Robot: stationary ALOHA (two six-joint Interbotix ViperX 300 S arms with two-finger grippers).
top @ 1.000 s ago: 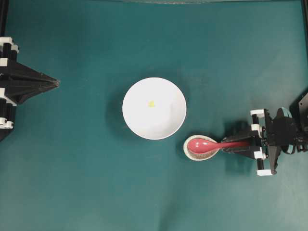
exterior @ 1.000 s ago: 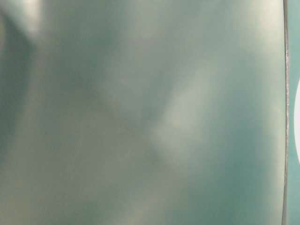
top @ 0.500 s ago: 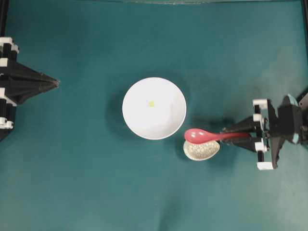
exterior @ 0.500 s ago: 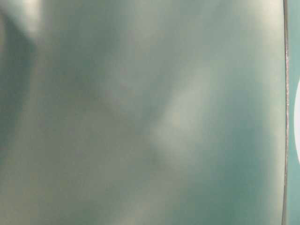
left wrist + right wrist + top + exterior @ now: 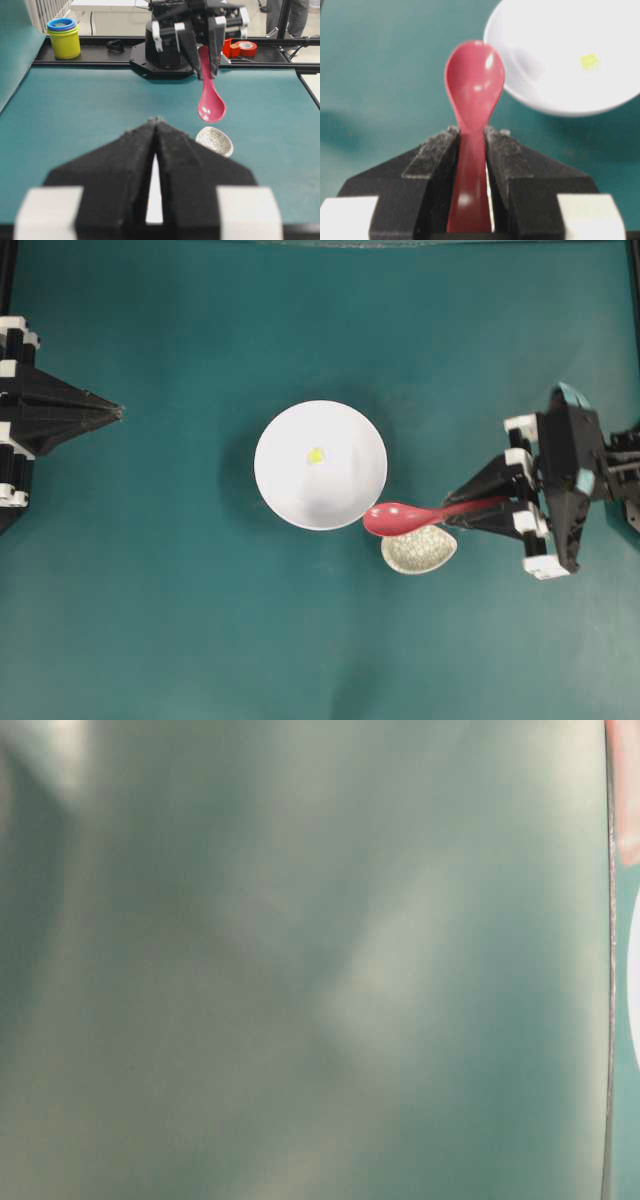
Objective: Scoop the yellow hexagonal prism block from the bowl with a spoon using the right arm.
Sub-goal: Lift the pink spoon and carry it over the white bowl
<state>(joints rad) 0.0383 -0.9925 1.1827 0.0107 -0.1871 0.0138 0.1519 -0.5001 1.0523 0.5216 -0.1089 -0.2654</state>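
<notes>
Overhead view: white bowl (image 5: 320,465) sits mid-frame on the teal table (image 5: 200,620). Tiny yellow block (image 5: 315,455) lies inside it, slightly up-left of the bowl's centre. Right gripper (image 5: 470,512) at right of frame is clamped on the pink-red spoon (image 5: 405,518) by its handle. The spoon's scoop end is at the bowl's lower-right rim and overlaps the speckled spoon rest (image 5: 418,549) just below it. Left gripper (image 5: 115,412) at the left edge, well apart from the bowl, fingers pressed together to a point, holding nothing.

Table-level view: mostly a blurred grey-green surface. Only a thin strip at the right edge is clear: a sliver of white bowl (image 5: 634,990) and a pink blur above it, can't tell what.

Left wrist view: left fingers (image 5: 130,165) closed in the foreground. Beyond them the spoon (image 5: 210,102) hangs scoop-down from the right gripper (image 5: 204,52), clear above the spoon rest (image 5: 215,140). Stacked cups (image 5: 64,37) at upper left.

Right wrist view: fingers (image 5: 432,155) squeeze the spoon handle (image 5: 470,165). Scoop points toward the bowl (image 5: 560,55) at upper right, block (image 5: 589,61) inside.
</notes>
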